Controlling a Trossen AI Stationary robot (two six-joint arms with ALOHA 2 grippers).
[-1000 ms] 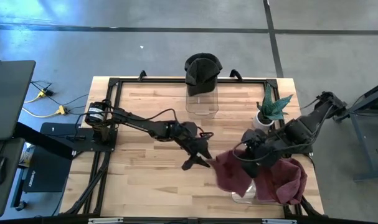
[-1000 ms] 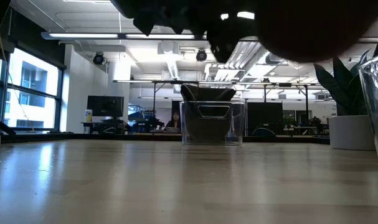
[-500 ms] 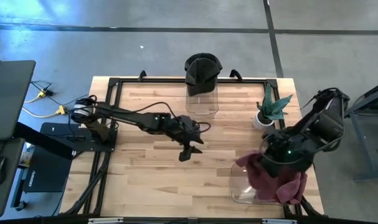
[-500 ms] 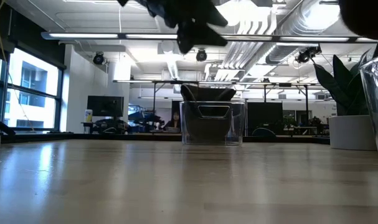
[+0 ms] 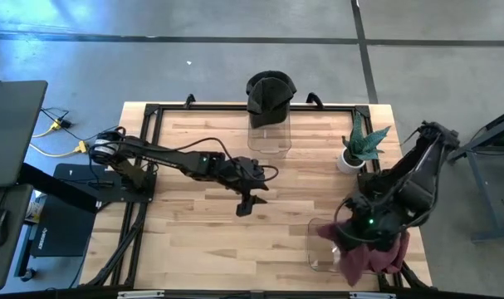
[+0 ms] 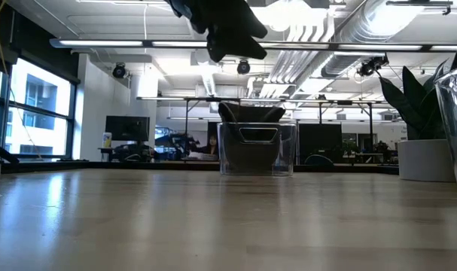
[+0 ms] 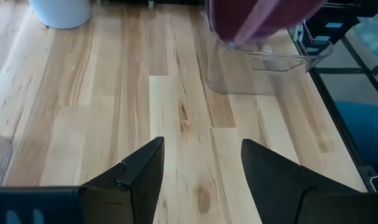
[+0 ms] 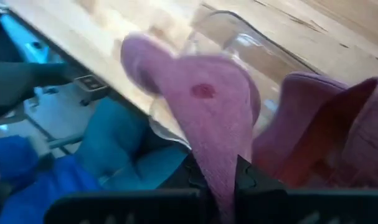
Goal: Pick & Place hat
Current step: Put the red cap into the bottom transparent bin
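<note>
While right gripper pinches maroon hat over near-edge bin, mid-table clear.

The counter fills the middle of the high view. At its upper edge, centre, a bin stands with a cap on it. Right of that bin, a plant pot sits near the upper right corner. At the lower right corner a second bin stands with a hat draped over it, under the right end effector. The left end effector hangs over the counter's centre, well apart from both bins. A laptop lies off the counter at the left edge of the frame
</note>
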